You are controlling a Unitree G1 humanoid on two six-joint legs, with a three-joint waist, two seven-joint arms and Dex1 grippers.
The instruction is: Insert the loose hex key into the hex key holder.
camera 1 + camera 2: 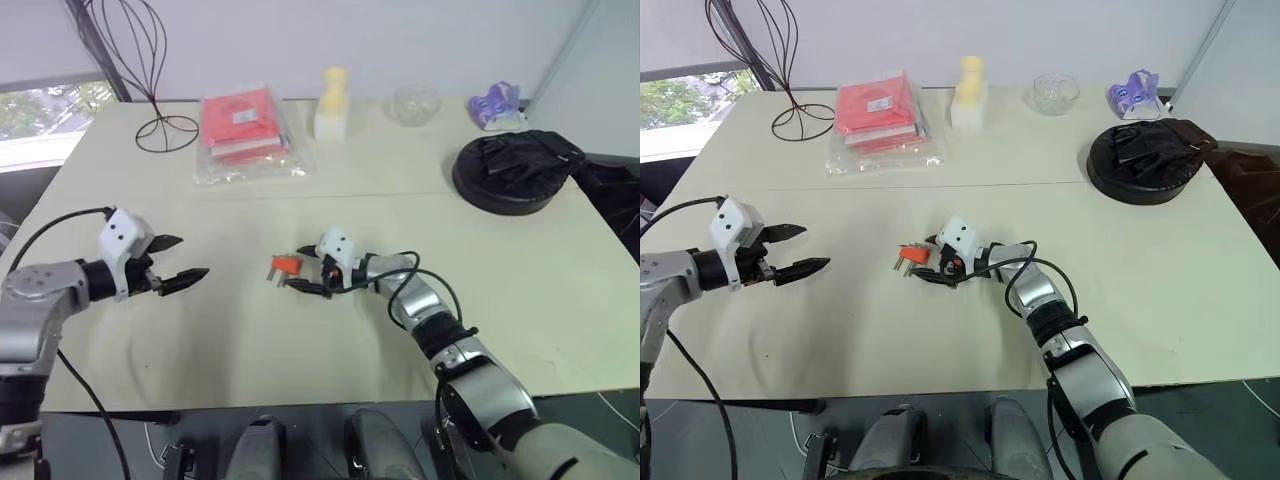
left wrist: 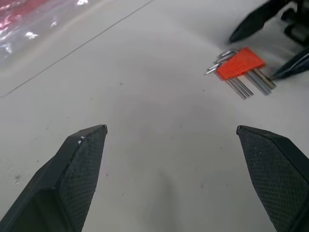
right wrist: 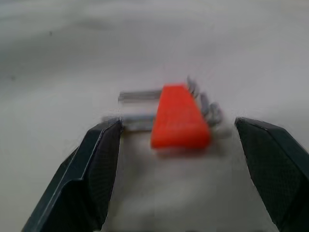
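Right wrist view: orange-red wedge-shaped hex key holder (image 3: 179,117), silver keys protruding, lies between the open right claw (image 3: 188,159); left claw (image 1: 178,262) open.

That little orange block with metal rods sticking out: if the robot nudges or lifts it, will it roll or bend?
The hex key holder lies flat on the table, wedge-shaped, so it would probably slide rather than roll. It looks like stiff plastic and metal, unlikely to bend. Being small, it is probably light and may skid if nudged.
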